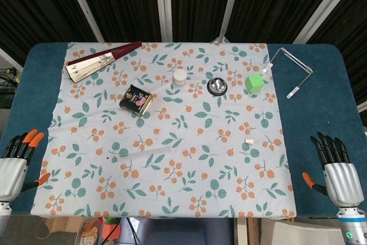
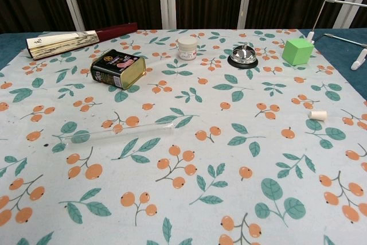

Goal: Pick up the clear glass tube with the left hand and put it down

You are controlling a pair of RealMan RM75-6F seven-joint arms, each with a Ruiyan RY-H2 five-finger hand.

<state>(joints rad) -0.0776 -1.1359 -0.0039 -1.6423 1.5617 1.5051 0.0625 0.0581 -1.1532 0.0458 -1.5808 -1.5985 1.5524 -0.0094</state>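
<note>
Dark slatted panels with pale metal struts closed off the space behind the table (image 1: 17, 84), which carried a blue cover overlaid by a white cloth printed with orange berries and green leaves (image 1: 189, 193).

The clear glass tube (image 2: 114, 133) lay flat on the cloth in the near-left part of the table, its length running roughly left to right with a slight tilt. It was faint in the head view and plainer in the chest view. Nothing touched it.

The left robot hand (image 1: 16, 164) sat at the near-left edge of the table, fingers spread apart and extended, holding nothing, well apart from the tube. The right robot hand (image 1: 337, 170) sat at the near-right edge in like condition, fingers apart and empty. Neither appeared in the chest view.

Other items noted:
- A folded paper fan with dark red guards (image 1: 100, 61) lay at the far left.
- A black and gold rectangular tin (image 1: 136, 99) lay on its side near it.
- A small white jar (image 1: 180, 76), a black-based metal call bell (image 1: 217, 86) and a green cube (image 1: 254, 82) stood along the far side.
- A bent metal rod frame with white tips (image 1: 289, 73) lay at the far right.
- A small white cylinder (image 1: 249, 141) lay right of centre.
</note>
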